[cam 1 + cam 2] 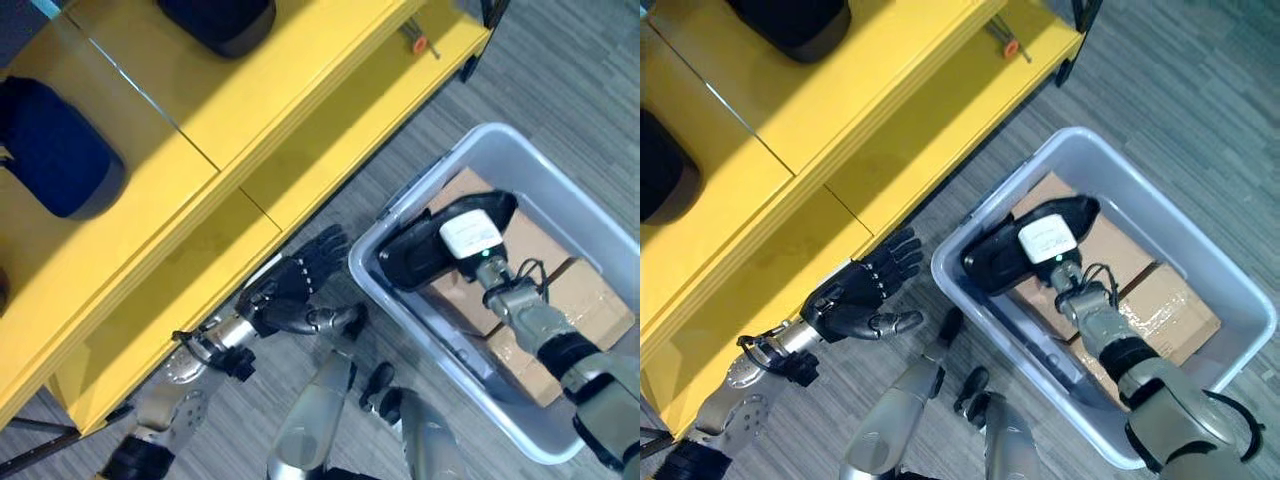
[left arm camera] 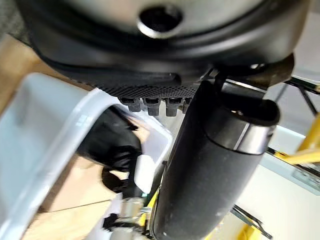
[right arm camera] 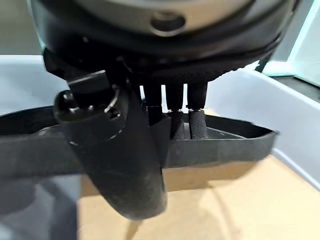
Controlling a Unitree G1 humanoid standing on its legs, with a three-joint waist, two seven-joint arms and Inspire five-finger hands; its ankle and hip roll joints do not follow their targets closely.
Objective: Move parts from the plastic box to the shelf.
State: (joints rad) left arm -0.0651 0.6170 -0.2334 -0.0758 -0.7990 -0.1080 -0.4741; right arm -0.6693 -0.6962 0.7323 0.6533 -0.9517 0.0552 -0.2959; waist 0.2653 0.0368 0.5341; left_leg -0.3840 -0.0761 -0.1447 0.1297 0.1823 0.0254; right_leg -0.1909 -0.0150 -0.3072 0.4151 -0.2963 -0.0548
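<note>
Your right hand (image 1: 470, 240) sits inside the plastic box (image 1: 560, 190), hemmed by its walls and the cardboard boxes (image 1: 590, 300) beneath. Bare floor (image 1: 560, 70) lies between box and yellow shelf (image 1: 300, 110). Dark parts (image 1: 50, 150) already take up some shelf room.

A pale grey plastic box (image 1: 560, 190) holds brown cardboard boxes (image 1: 590, 300) and a black part (image 1: 430, 245), beside a bright yellow shelf (image 1: 290, 110) bearing dark navy parts (image 1: 55, 150), all over grey streaked carpet (image 1: 560, 70).
</note>
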